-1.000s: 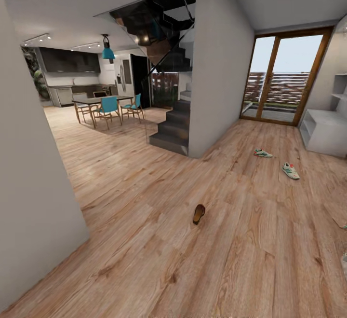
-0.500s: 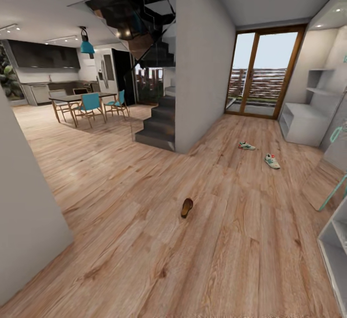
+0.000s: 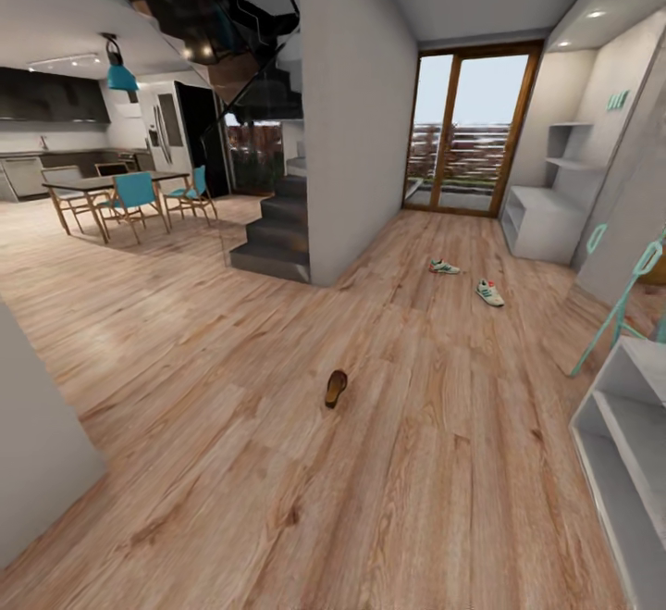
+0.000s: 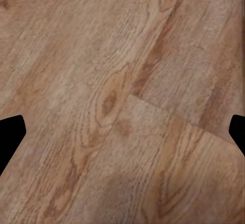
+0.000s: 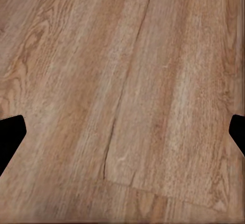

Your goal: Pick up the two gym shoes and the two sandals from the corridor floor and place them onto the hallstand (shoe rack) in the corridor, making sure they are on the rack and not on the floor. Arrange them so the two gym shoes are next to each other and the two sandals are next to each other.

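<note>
One dark brown sandal [image 3: 336, 388] lies alone on the corridor floor [image 3: 435, 462] in the middle of the head view. Farther off, two cream-white gym shoes with green stripes, one [image 3: 444, 267] and the other [image 3: 489, 292], lie apart on the planks. The pale grey hallstand [image 3: 541, 221] stands at the far right beside the glass door, with staggered wall shelves [image 3: 566, 145] above it. My left gripper [image 4: 122, 137] hangs open over bare planks. My right gripper [image 5: 122, 137] is open too, with wood floor between its fingertips [image 5: 10, 137].
A long white low shelving unit [image 3: 629, 443] sits at the near right, with a teal frame [image 3: 620, 300] leaning behind it. A grey wall [image 3: 351, 110] and dark stairs [image 3: 273, 240] divide the corridor from the dining area with table and teal chairs [image 3: 129, 198]. A wall corner [image 3: 37, 443] is near left.
The whole head view has swung to the right, bringing the white shelving and hallstand further into the picture. The shoes and sandal lie where they were on the floor.
</note>
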`<state>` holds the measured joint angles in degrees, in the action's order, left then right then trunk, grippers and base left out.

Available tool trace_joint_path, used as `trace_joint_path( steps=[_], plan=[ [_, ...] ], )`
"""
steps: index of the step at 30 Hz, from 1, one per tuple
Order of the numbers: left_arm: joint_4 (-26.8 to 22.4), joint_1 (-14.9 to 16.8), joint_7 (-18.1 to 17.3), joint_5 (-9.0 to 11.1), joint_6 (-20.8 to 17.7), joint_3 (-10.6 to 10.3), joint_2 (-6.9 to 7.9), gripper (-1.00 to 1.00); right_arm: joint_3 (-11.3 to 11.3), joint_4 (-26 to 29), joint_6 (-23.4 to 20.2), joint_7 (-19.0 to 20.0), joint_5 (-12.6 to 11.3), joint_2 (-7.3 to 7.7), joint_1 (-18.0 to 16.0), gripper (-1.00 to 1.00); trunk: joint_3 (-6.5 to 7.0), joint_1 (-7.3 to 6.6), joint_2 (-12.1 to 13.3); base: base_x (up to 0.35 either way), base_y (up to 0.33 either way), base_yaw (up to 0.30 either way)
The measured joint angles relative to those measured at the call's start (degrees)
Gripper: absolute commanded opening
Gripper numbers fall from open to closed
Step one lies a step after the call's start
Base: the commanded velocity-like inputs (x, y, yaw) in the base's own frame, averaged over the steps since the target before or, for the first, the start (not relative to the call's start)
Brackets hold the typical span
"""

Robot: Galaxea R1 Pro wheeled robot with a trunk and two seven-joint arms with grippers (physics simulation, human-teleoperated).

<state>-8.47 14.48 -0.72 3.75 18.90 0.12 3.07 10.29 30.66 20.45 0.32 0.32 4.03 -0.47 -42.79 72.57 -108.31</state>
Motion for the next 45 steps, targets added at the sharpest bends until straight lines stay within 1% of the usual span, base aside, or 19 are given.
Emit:
trace_joint_path(
  steps=[13, 20, 24, 25, 27, 28, 30, 32, 33, 34, 36, 38, 41, 45],
  plan=[
    [0.0, 0.0, 0.0, 0.0, 0.0, 0.0, 0.0, 1.0, 0.0, 0.0, 0.0, 0.0, 0.0, 0.0, 0.0, 1.0, -3.25, 2.86, -5.2, 0.0, 0.0, -0.208],
    [-0.3, 0.4, 0.1, -0.1, -0.6, 0.0, 0.21, 1.0, 0.0, 0.0, 0.0, 0.0, 0.1, -0.06, 0.0, 1.0, -4.67, 4.39, -8.0, 0.0, 0.0, -0.043],
    [-0.8, 0.9, 0.4, -0.5, -1.2, -0.2, 0.19, 1.0, -0.1, 2.1, 0.0, -0.2, 0.2, 0.06, -0.1, 1.0, -5.39, 5.27, -9.6, 0.0, 0.0, -0.001],
    [-0.9, 1.1, 0.4, -0.5, -1.3, -0.3, 0.15, 1.0, -0.1, 3.6, -0.1, -0.2, 0.2, 0.16, -0.3, 1.0, -5.57, 5.49, -10.0, 0.0, 0.0, 0.0],
    [-1.0, 1.7, 0.5, -0.6, -1.3, -0.3, 0.16, 1.0, -0.1, 5.3, -0.1, -0.2, 0.2, 0.24, -0.6, 1.0, -5.93, 5.93, -10.8, 0.0, 0.0, 0.0],
    [-1.1, 2.6, 0.5, -0.6, -1.3, -0.3, 0.16, 1.0, -0.1, 7.2, -0.3, -0.2, 0.2, 0.29, -0.8, 1.0, -6.1, 6.15, -11.2, 0.0, 0.0, 0.0],
    [-1.2, 3.9, 0.5, -0.7, -1.3, -0.4, 0.2, 1.0, -0.1, 8.9, -0.4, -0.2, 0.2, 0.32, -1.2, 1.0, -6.46, 6.59, -12.0, 0.0, 0.0, 0.0],
    [-1.2, 6.2, 0.6, -0.7, -1.4, -0.6, 0.3, 1.0, -0.1, 11.2, -0.9, -0.2, 0.2, 0.35, -2.2, 1.0, -6.82, 7.03, -12.8, 0.0, 0.0, 0.0],
    [-1.2, 6.8, 0.6, -0.7, -1.4, -0.6, 0.33, 1.0, 0.0, 11.5, -1.1, -0.3, 0.2, 0.36, -2.5, 1.0, -7.0, 7.25, -13.2, 0.0, 0.0, 0.0],
    [-1.1, 8.0, 0.6, -0.7, -1.4, -0.5, 0.49, 1.0, -0.1, 12.0, -2.0, -0.3, 0.2, 0.36, -3.8, 1.0, -7.17, 7.47, -13.6, 0.0, 0.0, 0.0],
    [-1.0, 8.6, 0.7, -0.6, -1.4, -0.4, 0.66, 1.0, 0.0, 12.1, -3.1, -0.3, 0.2, 0.39, -5.3, 1.0, -7.54, 7.91, -14.4, 0.0, 0.0, 0.0],
    [-0.8, 8.7, 0.7, -0.5, -1.4, -0.3, 0.71, 1.0, 0.0, 11.9, -3.8, -0.3, 0.2, 0.41, -6.0, 1.0, -7.91, 8.35, -15.2, 0.0, 0.0, 0.0],
    [-0.6, 8.6, 0.7, -0.5, -1.3, -0.2, 0.78, 1.0, -0.1, 9.2, -4.5, -0.2, 0.3, 0.45, -6.8, 1.0, -8.45, 9.01, -16.4, 0.0, 0.0, 0.0],
    [-0.4, 8.5, 0.7, -0.4, -1.3, -0.1, 0.98, 1.0, -0.1, 5.4, -4.7, -0.1, 0.3, 0.46, -7.1, 1.0, -9.16, 9.89, -18.0, 0.0, 0.0, 0.0]
  ],
)
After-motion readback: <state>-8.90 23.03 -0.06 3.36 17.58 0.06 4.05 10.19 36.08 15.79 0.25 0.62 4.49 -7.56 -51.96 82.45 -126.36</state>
